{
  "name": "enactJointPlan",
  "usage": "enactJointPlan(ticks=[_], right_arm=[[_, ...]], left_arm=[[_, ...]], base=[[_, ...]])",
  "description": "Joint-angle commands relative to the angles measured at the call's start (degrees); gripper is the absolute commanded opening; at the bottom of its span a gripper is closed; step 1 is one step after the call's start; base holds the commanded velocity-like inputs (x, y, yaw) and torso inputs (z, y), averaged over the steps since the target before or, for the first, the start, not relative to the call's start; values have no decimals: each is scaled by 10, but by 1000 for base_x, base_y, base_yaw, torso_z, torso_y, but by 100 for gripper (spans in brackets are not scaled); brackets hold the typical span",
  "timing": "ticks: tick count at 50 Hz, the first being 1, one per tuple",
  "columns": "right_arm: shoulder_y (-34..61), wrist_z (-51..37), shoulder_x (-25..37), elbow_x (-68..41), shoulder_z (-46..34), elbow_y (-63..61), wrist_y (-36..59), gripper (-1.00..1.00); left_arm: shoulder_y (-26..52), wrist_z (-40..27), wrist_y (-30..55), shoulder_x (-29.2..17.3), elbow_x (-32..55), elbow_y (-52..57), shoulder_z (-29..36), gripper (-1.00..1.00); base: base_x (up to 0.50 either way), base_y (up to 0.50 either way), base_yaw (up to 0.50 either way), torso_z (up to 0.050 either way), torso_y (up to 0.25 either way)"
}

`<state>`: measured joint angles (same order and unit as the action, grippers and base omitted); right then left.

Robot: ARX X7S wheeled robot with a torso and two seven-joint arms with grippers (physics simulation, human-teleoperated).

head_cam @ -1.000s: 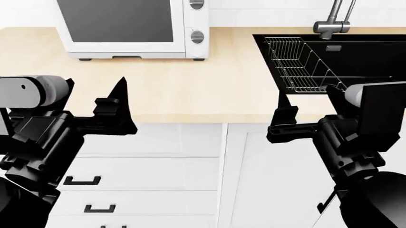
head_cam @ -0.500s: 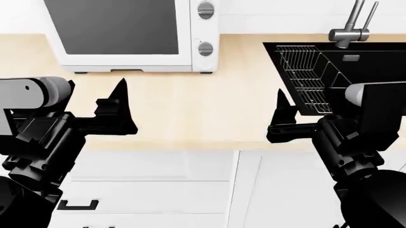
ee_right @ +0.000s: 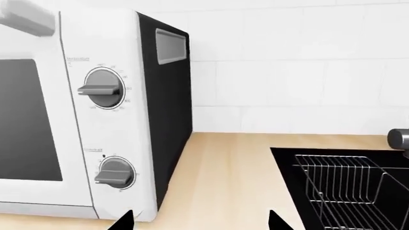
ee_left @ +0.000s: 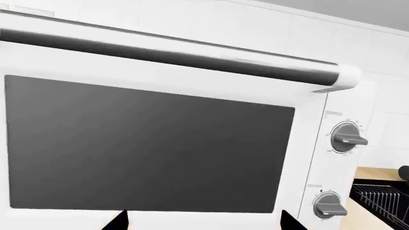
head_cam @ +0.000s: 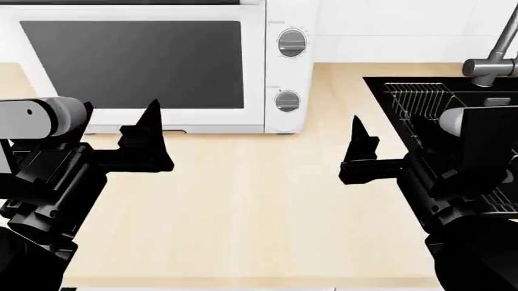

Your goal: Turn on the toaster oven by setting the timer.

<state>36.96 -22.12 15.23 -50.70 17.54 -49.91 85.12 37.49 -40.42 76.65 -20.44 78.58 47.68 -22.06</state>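
The white toaster oven (head_cam: 133, 63) stands at the back of the wooden counter with its dark glass door shut. Two silver knobs sit on its right strip. The timer (head_cam: 287, 100) is the lower one, also visible in both wrist views (ee_left: 329, 204) (ee_right: 115, 172). My left gripper (head_cam: 150, 118) hovers open over the counter in front of the door, its fingertips (ee_left: 118, 221) wide apart. My right gripper (head_cam: 360, 136) is open too, right of the oven and short of the timer, with nothing between its fingers (ee_right: 124, 221).
The upper knob (head_cam: 292, 42) sits above the timer. A black sink (head_cam: 376, 88) holding a wire dish rack (head_cam: 421, 103) lies at the right, with a faucet (head_cam: 494, 60) behind it. Bare wooden counter (head_cam: 259, 200) stretches between my arms.
The view has moved in and up: the oven is larger and lower in the head view, and the cabinet drawers have slid out of sight. Both grippers keep their pose and stay open.
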Motion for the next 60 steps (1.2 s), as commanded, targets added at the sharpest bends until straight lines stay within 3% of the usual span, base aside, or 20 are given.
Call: enactJointPlan(ticks=[1,14,24,27,31,35,42,49,55,60], right_arm=[[-2,-13,6,-13,-2,4,-7,100],[-3,-25,13,-20,-8,12,-16,100],[20,-49,17,-45,-3,10,12,100],[40,-74,21,-78,5,1,44,100],[66,-210,58,-249,0,38,46,100],[94,-291,98,-344,-36,40,39,100],[105,-355,134,-421,-84,46,23,100],[128,-387,159,-454,-129,52,19,100],[178,-406,193,-458,-230,39,40,100],[233,-473,226,-501,-342,48,39,100]], left_arm=[[-1,-4,-9,-4,3,-2,7,100],[-1,-4,-19,-9,-2,-4,15,100],[9,-40,-21,-26,51,-1,1,100],[5,-62,-48,-38,106,11,-41,100],[-10,-77,-84,-49,148,35,-94,100],[-36,-80,-121,-38,161,55,-150,100],[-80,-112,-172,-30,214,73,-213,100],[-101,-165,-214,-70,282,94,-257,100],[-94,-161,-237,-58,289,103,-282,100],[-88,-159,-238,-56,283,102,-287,100]], base=[[500,31,0,0,0],[231,15,0,0,1],[0,0,0,0,0],[0,0,0,0,0],[0,0,0,0,0],[0,0,0,0,0],[0,0,0,0,0],[0,0,0,0,0],[0,0,0,0,0],[0,0,0,0,0]])
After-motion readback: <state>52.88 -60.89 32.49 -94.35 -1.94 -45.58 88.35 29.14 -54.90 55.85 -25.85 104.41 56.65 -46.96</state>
